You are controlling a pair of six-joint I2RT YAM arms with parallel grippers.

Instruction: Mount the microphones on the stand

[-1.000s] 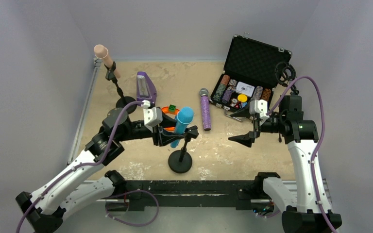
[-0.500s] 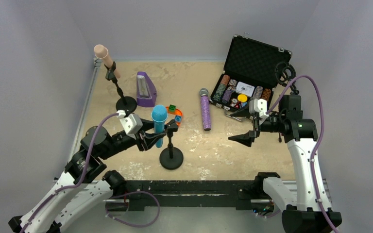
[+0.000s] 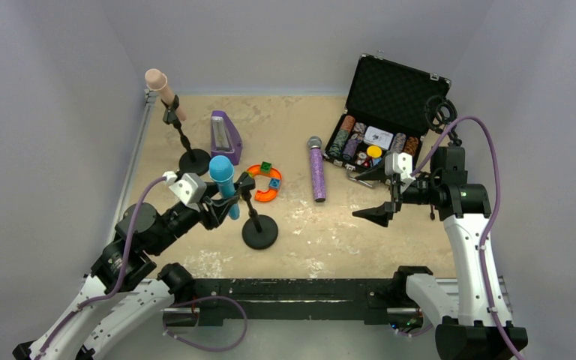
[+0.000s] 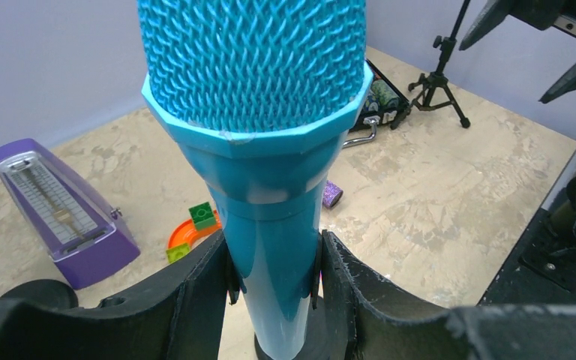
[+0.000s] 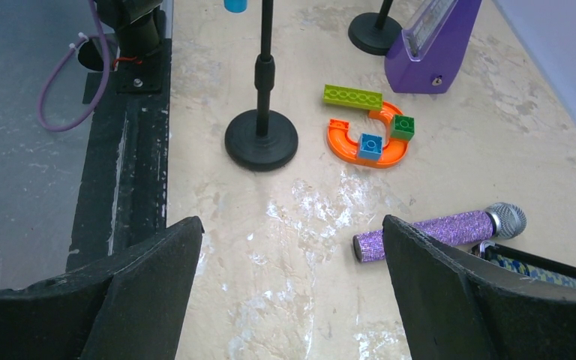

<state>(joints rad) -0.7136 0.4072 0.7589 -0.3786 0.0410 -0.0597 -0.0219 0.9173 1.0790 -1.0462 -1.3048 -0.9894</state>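
Observation:
My left gripper (image 3: 225, 201) is shut on the light blue microphone (image 3: 221, 171), its fingers (image 4: 199, 289) pressing both sides of the handle (image 4: 274, 262). Thin black clip tabs sit between the pads and the handle. The microphone stands head-up over a black stand (image 3: 259, 232), whose stem leans left toward it. The pink-beige microphone (image 3: 161, 86) sits in another stand (image 3: 194, 160) at the back left. The glittery purple microphone (image 3: 317, 171) lies flat mid-table and shows as well in the right wrist view (image 5: 439, 231). My right gripper (image 3: 360, 196) hovers open and empty to its right.
A purple metronome (image 3: 225, 139) and an orange toy track with blocks (image 3: 264, 182) lie behind the stand. An open case of poker chips (image 3: 379, 112) stands at the back right, beside a small tripod (image 3: 441, 112). The black rail (image 5: 131, 135) runs along the near edge.
My left arm has drawn back to the left with the blue microphone, and the round-based stand has slid left with it. The right arm has stayed still.

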